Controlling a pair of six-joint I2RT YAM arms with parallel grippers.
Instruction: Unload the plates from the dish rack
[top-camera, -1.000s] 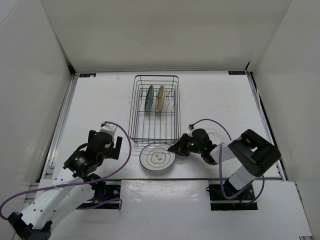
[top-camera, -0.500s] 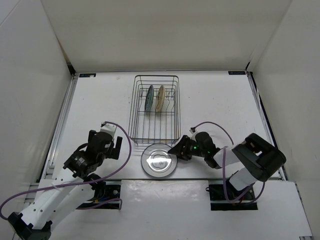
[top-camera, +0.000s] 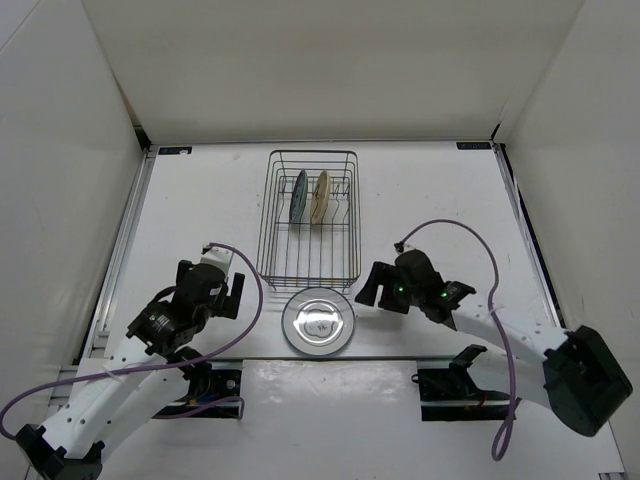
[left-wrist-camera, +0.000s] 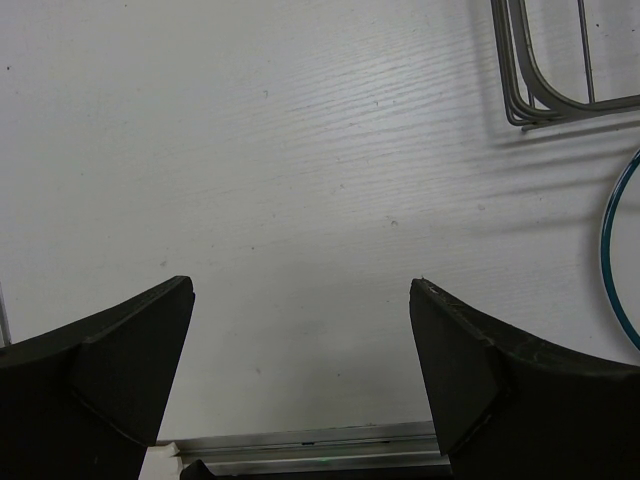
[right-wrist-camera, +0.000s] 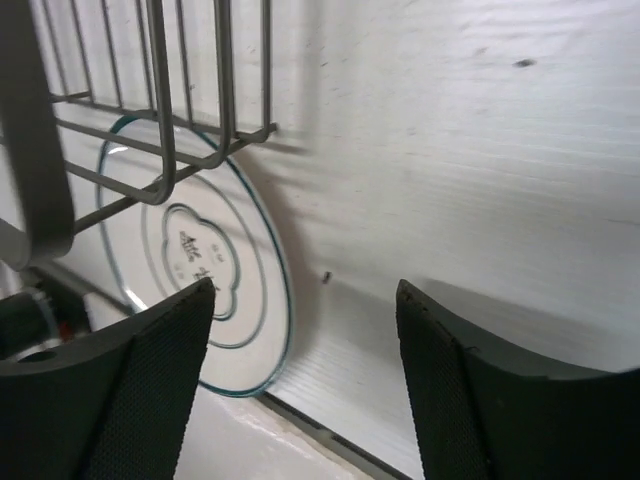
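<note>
- Dark wire dish rack (top-camera: 308, 215): teal-blue patterned plate (top-camera: 298, 196), cream plate (top-camera: 320, 196) upright inside.
- White ringed plate (top-camera: 318, 321) flat before rack (near side).
- R gripper (top-camera: 368, 285) right of rack, L gripper (top-camera: 232, 293) left; both apart, empty.

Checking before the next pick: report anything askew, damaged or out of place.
Nothing stands out. The white plate lies flat on the table just in front of the dish rack, close to the near edge but fully on it. The teal plate and cream plate stand upright in the rack. No chips or spills show.
</note>
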